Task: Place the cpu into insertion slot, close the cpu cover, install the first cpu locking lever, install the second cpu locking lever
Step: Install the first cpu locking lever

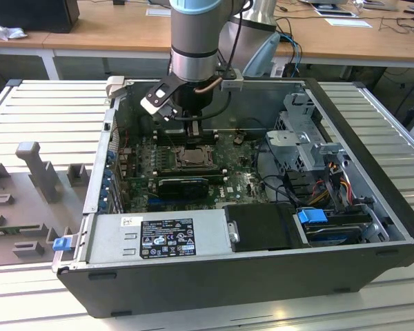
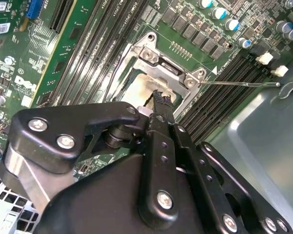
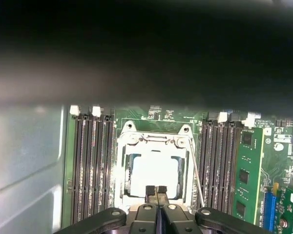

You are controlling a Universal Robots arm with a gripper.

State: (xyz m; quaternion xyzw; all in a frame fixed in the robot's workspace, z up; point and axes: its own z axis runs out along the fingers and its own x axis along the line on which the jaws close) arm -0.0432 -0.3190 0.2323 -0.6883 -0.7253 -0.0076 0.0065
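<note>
The insertion slot (image 1: 191,158) sits in the middle of the green board, inside the open computer case. In both wrist views the cpu (image 3: 154,170) (image 2: 143,86) lies in it, its pale face showing. The silver cpu cover (image 3: 153,142) (image 2: 167,68) lies flat around the cpu like a frame. A thin wire locking lever (image 3: 196,168) (image 2: 239,84) slants away from one side of the socket. My gripper (image 3: 156,189) (image 2: 161,100) (image 1: 192,135) hangs just over the cpu's edge. Its fingers are pressed together with nothing between them.
Long black memory slots (image 3: 90,165) flank the socket on both sides, and one holds a green memory module (image 3: 247,170). The case's grey metal wall (image 3: 24,161) stands close behind the slots. A power supply (image 1: 159,234) and drive cage (image 1: 307,138) fill the case's front and the exterior view's right.
</note>
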